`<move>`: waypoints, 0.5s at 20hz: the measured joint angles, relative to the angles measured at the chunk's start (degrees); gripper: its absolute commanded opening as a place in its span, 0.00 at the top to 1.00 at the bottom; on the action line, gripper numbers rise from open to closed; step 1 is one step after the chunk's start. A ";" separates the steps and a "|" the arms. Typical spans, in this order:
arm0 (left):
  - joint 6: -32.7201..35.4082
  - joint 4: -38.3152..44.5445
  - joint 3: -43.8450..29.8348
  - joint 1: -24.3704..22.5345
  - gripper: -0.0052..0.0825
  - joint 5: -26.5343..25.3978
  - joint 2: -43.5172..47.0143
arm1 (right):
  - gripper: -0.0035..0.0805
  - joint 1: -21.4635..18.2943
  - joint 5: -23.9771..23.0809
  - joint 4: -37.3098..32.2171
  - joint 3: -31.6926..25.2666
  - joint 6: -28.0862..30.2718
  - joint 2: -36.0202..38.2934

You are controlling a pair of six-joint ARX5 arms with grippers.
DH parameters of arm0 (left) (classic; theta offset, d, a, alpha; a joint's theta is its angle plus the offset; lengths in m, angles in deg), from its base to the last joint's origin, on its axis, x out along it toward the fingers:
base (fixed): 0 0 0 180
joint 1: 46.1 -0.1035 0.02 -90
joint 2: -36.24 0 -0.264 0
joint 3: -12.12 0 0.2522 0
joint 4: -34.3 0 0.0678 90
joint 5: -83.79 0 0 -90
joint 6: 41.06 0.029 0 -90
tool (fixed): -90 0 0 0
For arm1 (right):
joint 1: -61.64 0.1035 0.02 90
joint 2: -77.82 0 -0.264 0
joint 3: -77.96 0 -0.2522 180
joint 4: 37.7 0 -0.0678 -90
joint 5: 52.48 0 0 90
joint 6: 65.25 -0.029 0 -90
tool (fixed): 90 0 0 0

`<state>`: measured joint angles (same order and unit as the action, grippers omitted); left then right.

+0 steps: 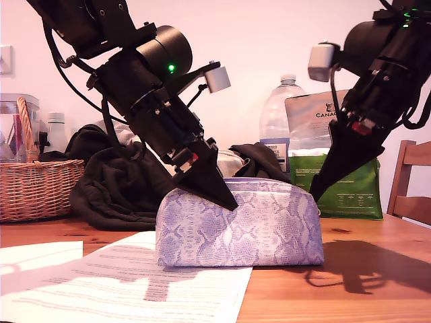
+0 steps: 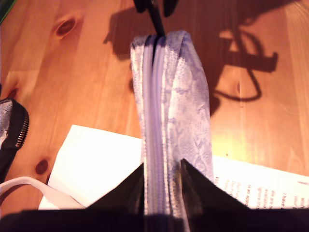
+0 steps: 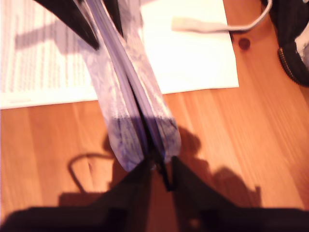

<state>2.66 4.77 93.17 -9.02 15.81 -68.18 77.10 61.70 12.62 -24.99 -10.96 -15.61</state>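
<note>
While my first pincer (image 2: pixel 162 166) clamps pouch (image 1: pixel 242 225) top, my second pincer (image 3: pixel 161 163) pinches zipper pull (image 3: pixel 166 180).

The pouch (image 1: pixel 242 225) was snakeskin-printed fabric with a slight sheen; the counter (image 1: pixel 289 296) glossy, knotty wood; the sheets (image 1: pixel 135 282) matt paper; the basket (image 1: pixel 34 188) rough wicker.

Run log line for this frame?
my first gripper: pinching pouch top | my second gripper: at zipper pull, grip unclear | pouch on table, paper
</note>
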 measured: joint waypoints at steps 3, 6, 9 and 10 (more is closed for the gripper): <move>0.00 -0.02 0.00 0.00 0.75 -0.09 0.00 | 0.97 1.18 -3.37 -0.13 0.00 0.02 0.00; 0.00 -0.22 0.00 0.02 0.75 -0.33 0.00 | 0.97 1.99 -5.84 0.59 0.24 1.11 0.00; 0.00 -0.63 0.02 0.02 0.75 -0.98 0.00 | 0.97 2.62 -8.15 3.85 3.17 1.16 0.00; 0.00 -0.70 0.02 0.00 0.75 -1.11 0.00 | 0.97 2.86 -8.72 4.96 4.87 1.16 0.00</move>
<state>2.66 4.07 93.19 -9.02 14.69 -68.18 79.96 52.98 17.58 -20.12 -9.81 -15.61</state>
